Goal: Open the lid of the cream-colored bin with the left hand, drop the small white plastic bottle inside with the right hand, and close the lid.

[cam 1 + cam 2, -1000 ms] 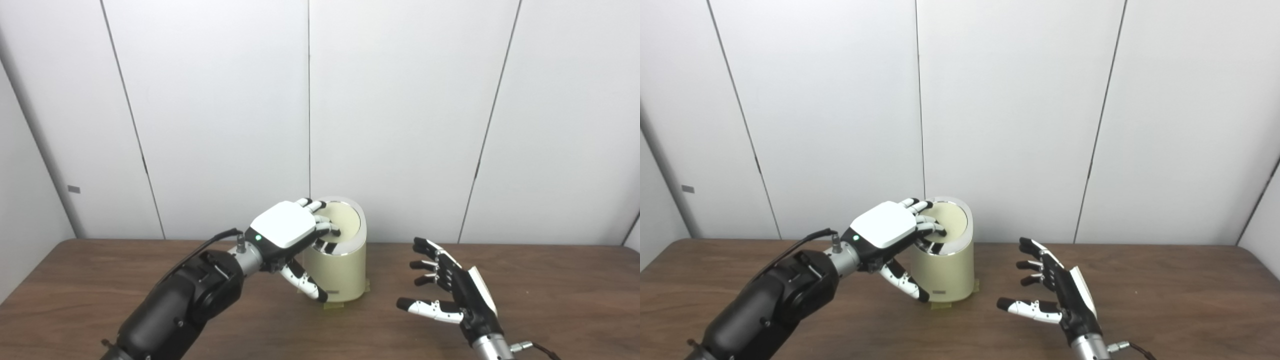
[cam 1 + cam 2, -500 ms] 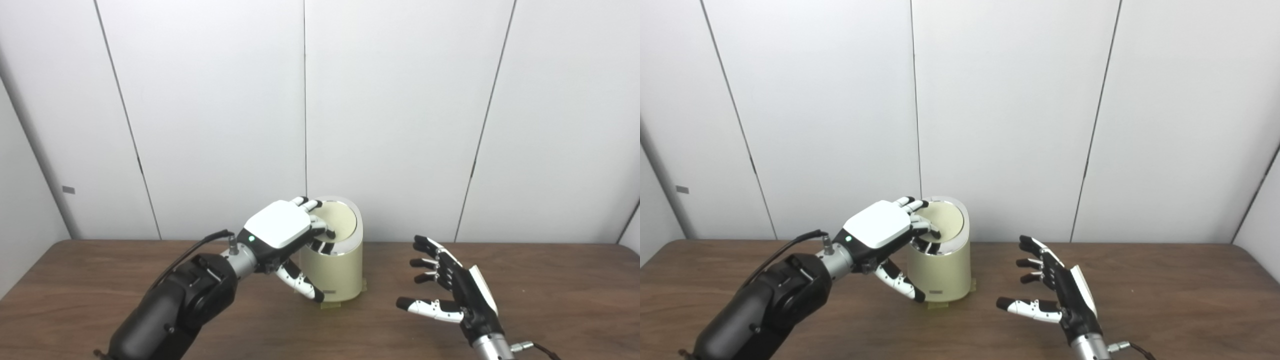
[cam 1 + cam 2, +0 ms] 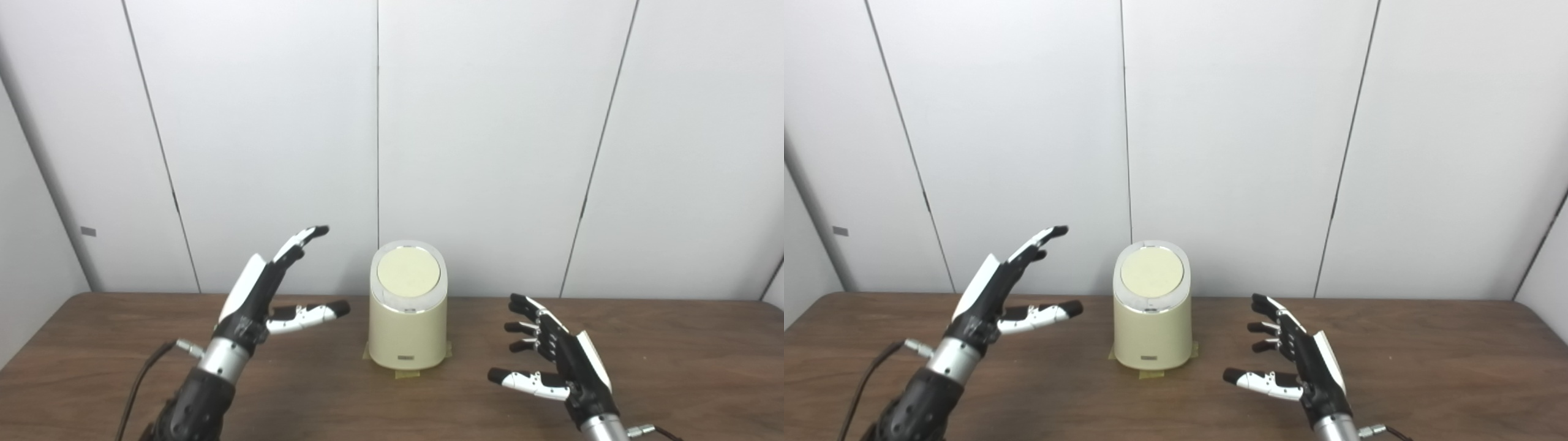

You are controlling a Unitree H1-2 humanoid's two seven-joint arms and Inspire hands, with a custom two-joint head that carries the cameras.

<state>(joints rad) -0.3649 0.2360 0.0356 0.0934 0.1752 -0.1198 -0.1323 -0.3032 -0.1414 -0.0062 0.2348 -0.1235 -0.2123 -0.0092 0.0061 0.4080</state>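
Note:
The cream-colored bin (image 3: 408,327) stands upright at the middle of the brown table, its round lid (image 3: 408,273) lying flat and closed on top. My left hand (image 3: 269,294) is raised to the left of the bin, apart from it, fingers spread and holding nothing. On the other side, low over the table, my right hand (image 3: 554,361) is open too, palm turned toward the bin, with nothing in it. No small white bottle shows in either view.
Yellowish tape (image 3: 407,372) pokes out under the bin's base. The wooden table (image 3: 674,361) runs the full width of the picture, with grey wall panels (image 3: 490,122) close behind the bin. A cable (image 3: 138,386) trails from my left forearm.
My left hand has lifted off the lid and drawn back to the left, its fingers still open. The lid now lies closed. The right hand has barely moved.

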